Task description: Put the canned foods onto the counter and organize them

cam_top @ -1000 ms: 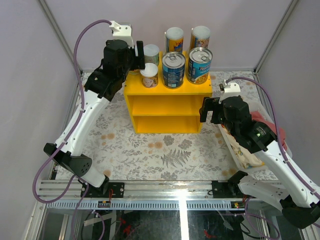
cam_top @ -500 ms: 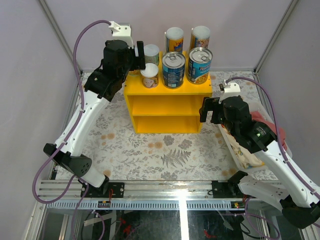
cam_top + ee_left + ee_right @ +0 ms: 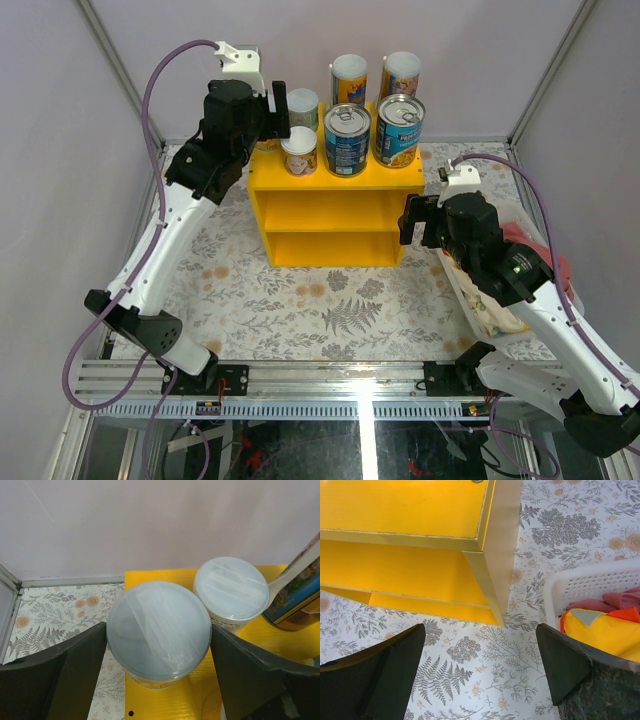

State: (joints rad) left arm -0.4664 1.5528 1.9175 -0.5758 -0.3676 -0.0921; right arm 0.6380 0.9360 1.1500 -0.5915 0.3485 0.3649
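- Left arm has crept up and to the left a tiny bit, and its fingers have spread a little. No can has moved.
- The left gripper (image 3: pixel 159 632) has its fingers apart, one on each side of a small can (image 3: pixel 157 615). They sit very close to the lid, but the can looks let go.
- That can stands on top of the yellow shelf (image 3: pixel 335 215), at the far left corner, right by the left edge.
- A second small can (image 3: pixel 231 591) is just beside it on the right, and a blue tin (image 3: pixel 300 602) is past that one. Every other can I can see is on the shelf top too.
- The right gripper (image 3: pixel 480 675) is wide open and holds nothing. It hangs over the surface (image 3: pixel 560 525), by the near right corner of the shelf and next to the basket (image 3: pixel 580 577).
- I think the job is almost done, so the risk is in pulling away.
- If the left gripper slides sideways, a finger could catch the lid. Then the can could tip off the left edge or bump the second can.
- Going straight up looks safest.
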